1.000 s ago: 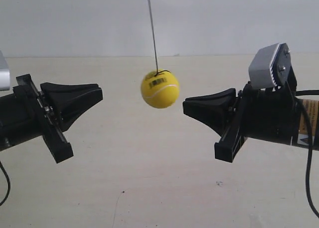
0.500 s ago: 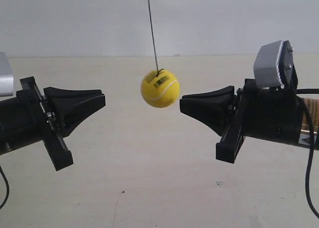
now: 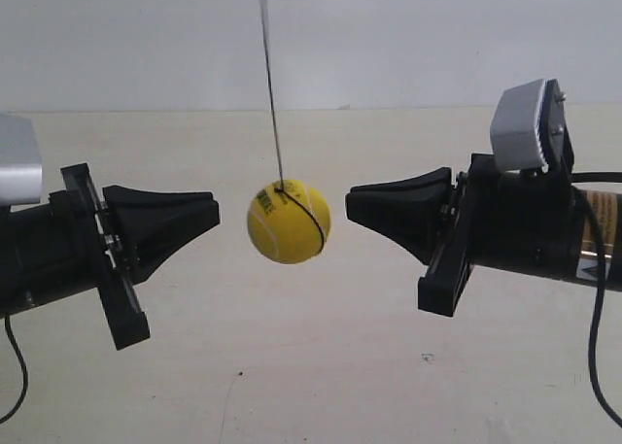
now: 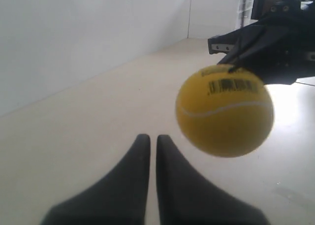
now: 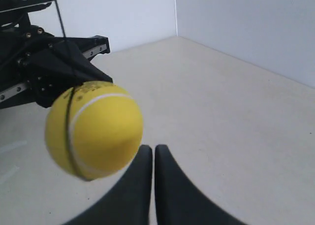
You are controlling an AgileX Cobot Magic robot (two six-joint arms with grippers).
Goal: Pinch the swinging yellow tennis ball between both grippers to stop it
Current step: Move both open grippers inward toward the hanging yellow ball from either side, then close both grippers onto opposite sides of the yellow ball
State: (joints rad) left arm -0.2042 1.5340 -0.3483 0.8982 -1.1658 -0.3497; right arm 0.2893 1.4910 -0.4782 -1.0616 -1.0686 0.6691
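The yellow tennis ball (image 3: 288, 222) hangs on a thin dark string (image 3: 272, 94) between both grippers, touching neither. The barcode side of the ball (image 4: 224, 112) faces my left gripper (image 4: 149, 137), which is the arm at the exterior view's left (image 3: 216, 211). Its jaws are shut and empty, and the ball sits off to one side of their tips. The dark band on the ball (image 5: 93, 129) faces my right gripper (image 5: 151, 147), at the exterior view's right (image 3: 348, 199). That gripper is also shut, with the ball beside its tips.
A pale beige tabletop (image 3: 321, 366) lies under everything, with a white wall (image 3: 408, 36) behind it. A black cable (image 3: 607, 366) loops down from the arm at the exterior view's right. A silver camera block (image 3: 525, 123) tops that wrist.
The ball has swung to the exterior view's left and lower, and turned its dark band into sight. The gripper at the exterior view's left has edged toward it; the other gripper has barely moved.
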